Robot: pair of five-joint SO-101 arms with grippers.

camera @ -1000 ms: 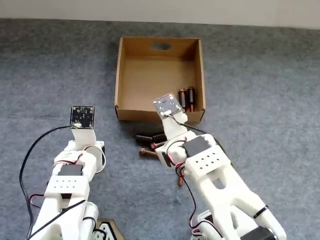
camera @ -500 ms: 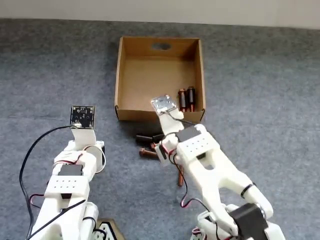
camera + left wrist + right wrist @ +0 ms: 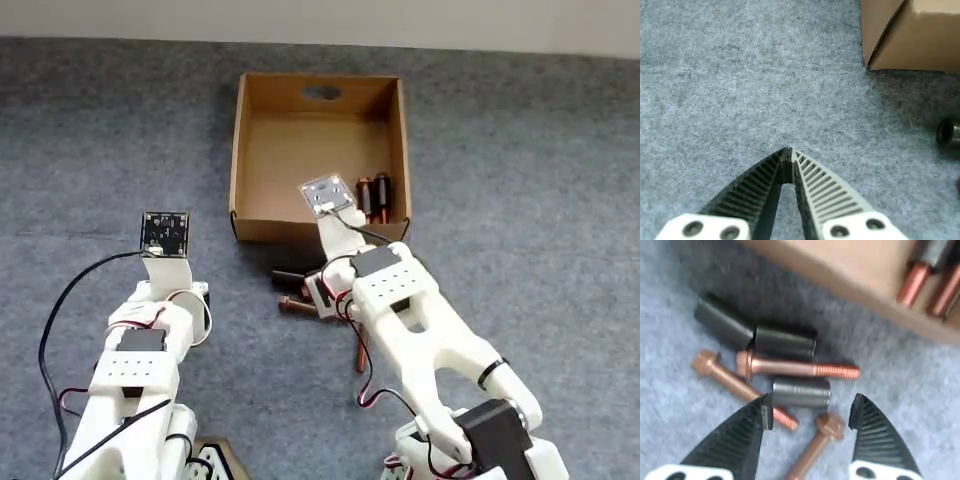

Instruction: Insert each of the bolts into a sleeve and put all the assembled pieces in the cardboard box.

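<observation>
The right arm [image 3: 400, 310] covers most of the loose parts in the high view. Only one sleeve end [image 3: 288, 278], one bolt [image 3: 293, 305] and the shank of a second bolt [image 3: 361, 355] show beside it on the grey table [image 3: 520, 200]. In the right wrist view the assembled pieces [image 3: 920, 270] inside the cardboard box [image 3: 840, 275] are cut off by the frame edge. A slanted bolt [image 3: 730, 379] runs partly beneath one finger [image 3: 740, 435]. In the left wrist view a further dark sleeve [image 3: 947, 131] is cut off at the frame edge. The box stands mid-table toward the far edge, with the assembled pieces in its near right corner. Three dark sleeves and three copper bolts lie loose on the table just outside the near wall. The right gripper [image 3: 811, 410] hangs over this cluster. A short sleeve [image 3: 801, 392] lies crosswise in line between its fingertips, and a bolt head [image 3: 830, 425] lies just beside that. The jaws stand wide apart and hold nothing; contact with the parts cannot be determined. The left gripper [image 3: 789, 152] sits over bare table near the box's near left corner, its jaws closed tip to tip on nothing.
</observation>
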